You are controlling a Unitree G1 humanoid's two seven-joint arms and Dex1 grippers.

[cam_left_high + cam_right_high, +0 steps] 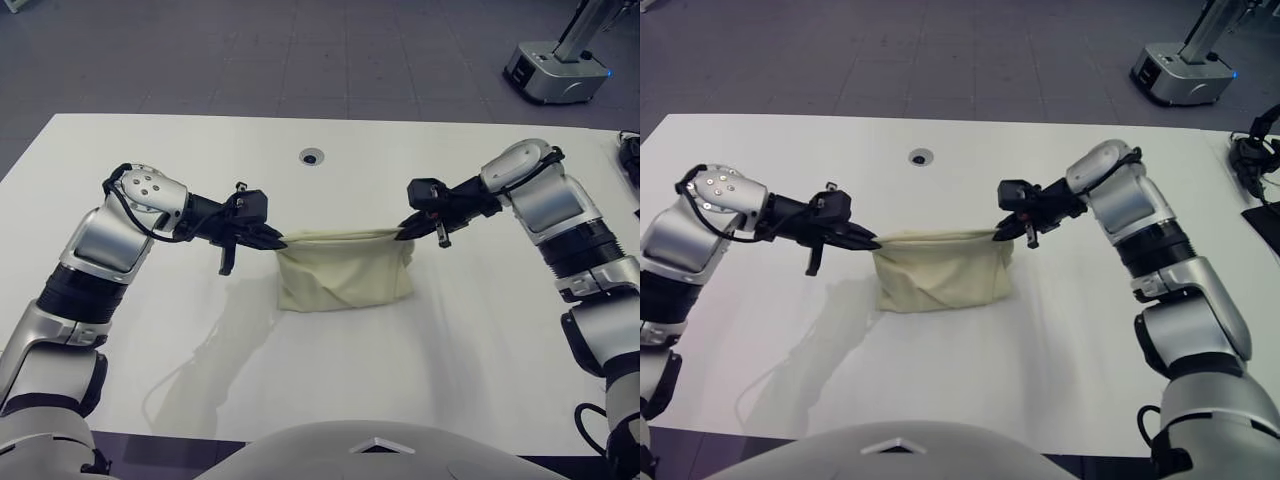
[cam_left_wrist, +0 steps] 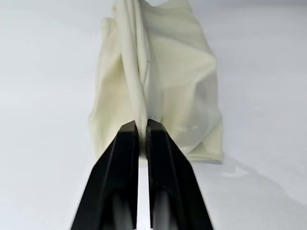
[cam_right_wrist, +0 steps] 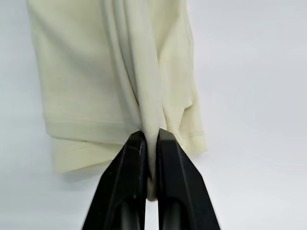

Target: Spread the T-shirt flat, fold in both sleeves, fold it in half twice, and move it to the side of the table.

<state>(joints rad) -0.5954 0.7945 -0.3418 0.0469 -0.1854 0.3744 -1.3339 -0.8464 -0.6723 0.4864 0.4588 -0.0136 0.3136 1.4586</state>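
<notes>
A pale yellow T-shirt [image 1: 345,272], folded into a small block, hangs between my two grippers over the middle of the white table [image 1: 480,360]. Its top edge is stretched taut and its lower part rests on the table. My left gripper [image 1: 280,240] is shut on the shirt's left top corner; the left wrist view has the cloth [image 2: 158,81] pinched between the black fingertips [image 2: 127,132]. On the opposite top corner my right gripper [image 1: 403,232] is shut, with fabric [image 3: 120,72] squeezed between its fingers [image 3: 168,143].
A small round hole [image 1: 312,156] sits in the table at the back centre. A grey machine base [image 1: 555,70] stands on the floor beyond the far right corner. Dark cables [image 1: 1252,155] lie at the table's right edge.
</notes>
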